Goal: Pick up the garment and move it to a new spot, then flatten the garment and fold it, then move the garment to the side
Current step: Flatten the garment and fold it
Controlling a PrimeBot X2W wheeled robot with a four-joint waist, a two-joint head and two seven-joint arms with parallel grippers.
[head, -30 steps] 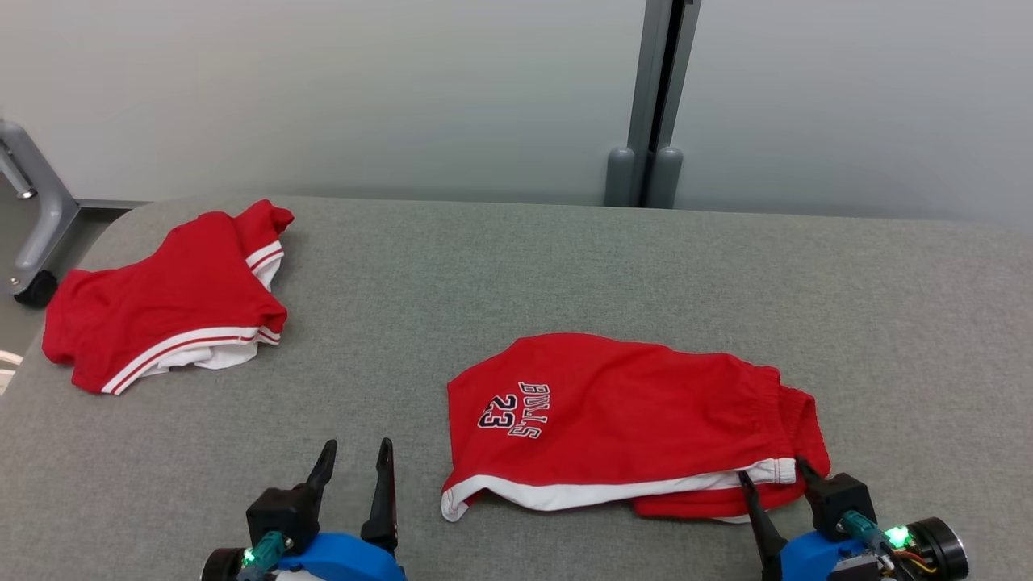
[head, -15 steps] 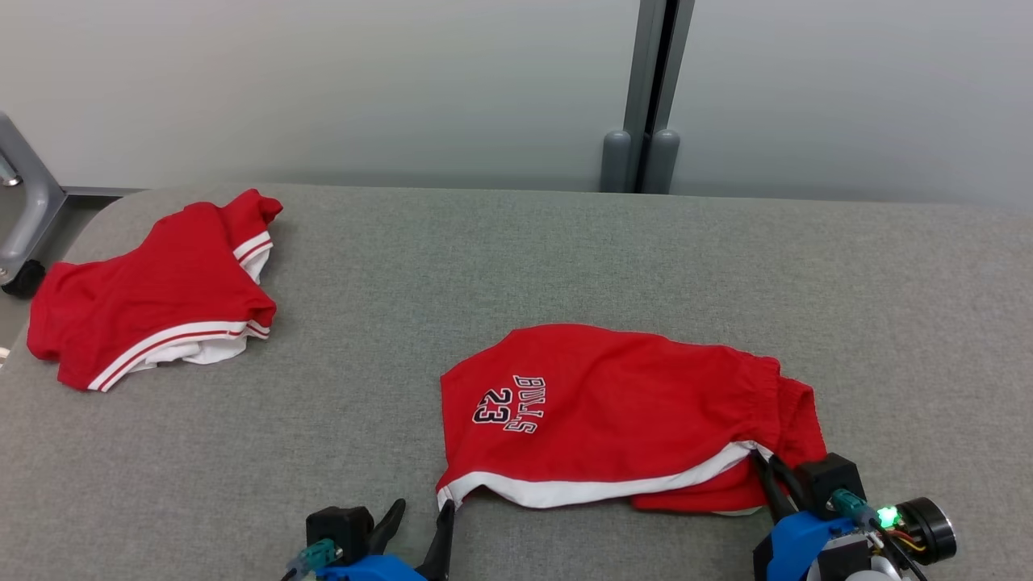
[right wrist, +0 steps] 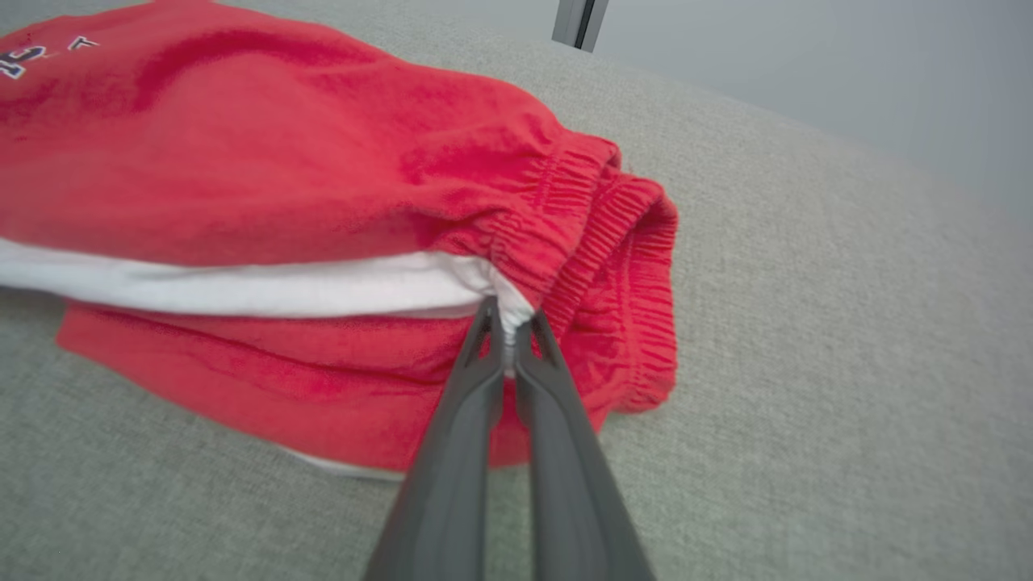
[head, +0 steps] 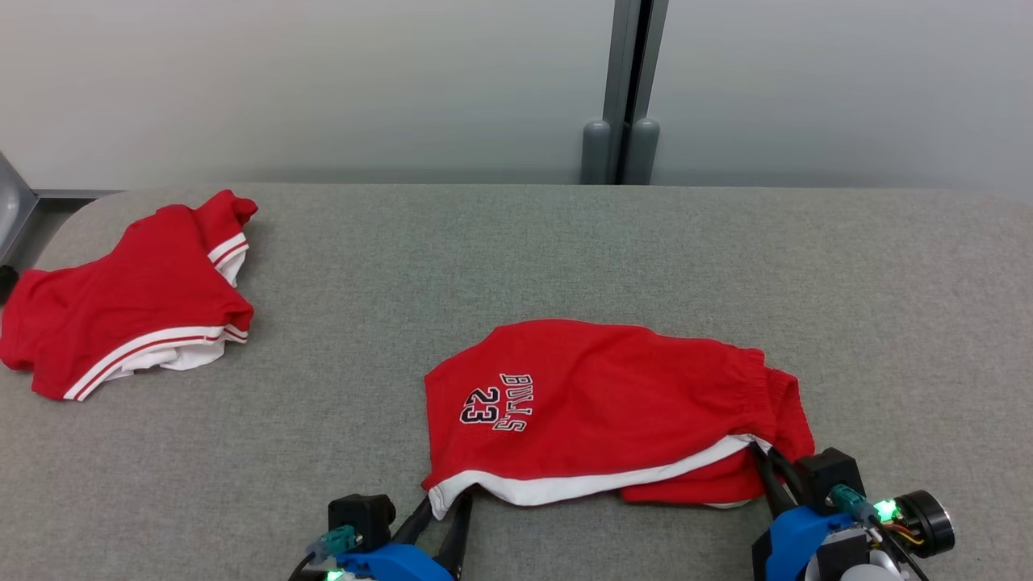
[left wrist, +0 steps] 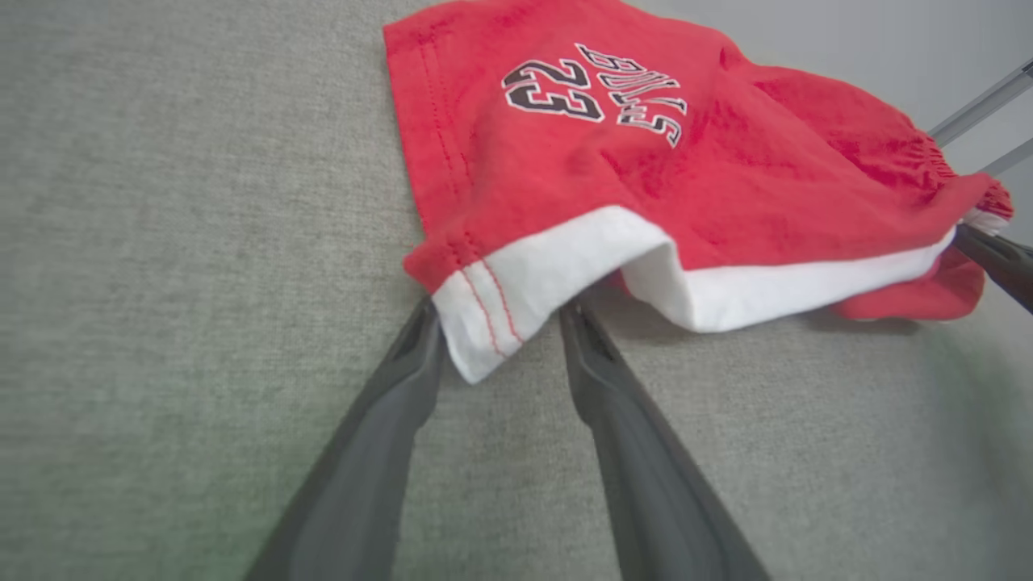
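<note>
The garment (head: 613, 403) is a pair of red shorts with white trim and a "BULLS 23" print, lying doubled over on the grey padded table (head: 516, 266). My left gripper (head: 444, 507) is open at its near-left corner. In the left wrist view the white hem corner (left wrist: 484, 315) lies between the two spread fingers of this gripper (left wrist: 500, 323). My right gripper (head: 765, 452) is at the near-right end by the elastic waistband. In the right wrist view this gripper (right wrist: 507, 311) is shut on the white trim of the garment (right wrist: 282, 161), which is slightly raised there.
A second red garment (head: 121, 298) with white stripes lies crumpled at the table's far left. A grey post (head: 621, 89) stands behind the table against a pale wall. My right gripper's finger (left wrist: 993, 258) shows at the right of the left wrist view.
My right gripper has closed on the white trim by the waistband. My left gripper has moved right, up to the hem corner. The head camera has shifted a little.
</note>
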